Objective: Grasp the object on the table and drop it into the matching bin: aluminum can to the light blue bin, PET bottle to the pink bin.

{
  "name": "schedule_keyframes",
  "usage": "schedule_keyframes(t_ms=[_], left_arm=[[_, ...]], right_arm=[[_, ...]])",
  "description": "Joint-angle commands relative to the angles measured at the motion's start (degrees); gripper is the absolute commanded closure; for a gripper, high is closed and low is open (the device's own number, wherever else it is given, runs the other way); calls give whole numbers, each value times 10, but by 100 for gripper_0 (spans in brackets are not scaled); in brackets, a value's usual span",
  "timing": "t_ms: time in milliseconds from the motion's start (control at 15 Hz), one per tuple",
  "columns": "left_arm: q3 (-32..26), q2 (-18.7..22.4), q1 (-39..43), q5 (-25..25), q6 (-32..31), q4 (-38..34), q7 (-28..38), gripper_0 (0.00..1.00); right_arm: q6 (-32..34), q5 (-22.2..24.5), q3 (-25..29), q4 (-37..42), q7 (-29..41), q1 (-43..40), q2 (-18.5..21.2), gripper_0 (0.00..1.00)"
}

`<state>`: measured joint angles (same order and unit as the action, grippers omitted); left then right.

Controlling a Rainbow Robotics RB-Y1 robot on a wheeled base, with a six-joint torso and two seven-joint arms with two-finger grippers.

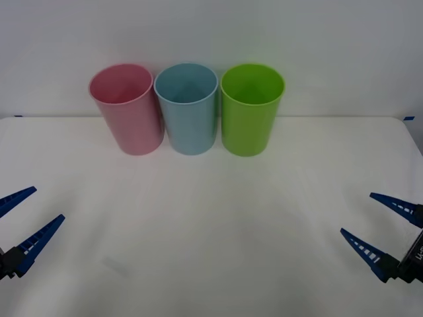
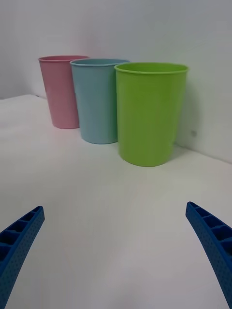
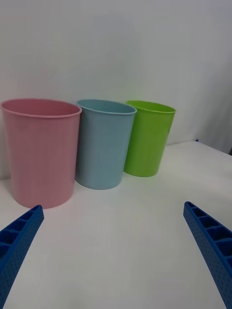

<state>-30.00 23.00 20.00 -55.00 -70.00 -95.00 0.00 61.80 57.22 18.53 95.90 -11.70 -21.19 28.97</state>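
Bright even light, soft shadows beside bins, sharp focus

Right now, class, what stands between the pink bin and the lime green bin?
The light blue bin stands between the pink bin and the lime green bin, in the front view.

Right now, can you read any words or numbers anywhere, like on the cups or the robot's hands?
Right gripper: small white letters on its black body, cut off and too blurred to read.
Pink bin, light blue bin, green bin: plain, no text.
Table: no text.
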Motion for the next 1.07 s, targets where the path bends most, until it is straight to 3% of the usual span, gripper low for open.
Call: schedule_keyframes(t_ms=[67,533,1067], left_arm=[[0,0,0,0,0,0,0,0],[0,0,0,0,0,0,0,0],[0,0,0,0,0,0,0,0]], right_arm=[[29,-1,25,0,0,-16,-18,0],[65,-33,50,0,-1,-63,-23,0],[67,-38,56,0,-3,-79,-23,0]])
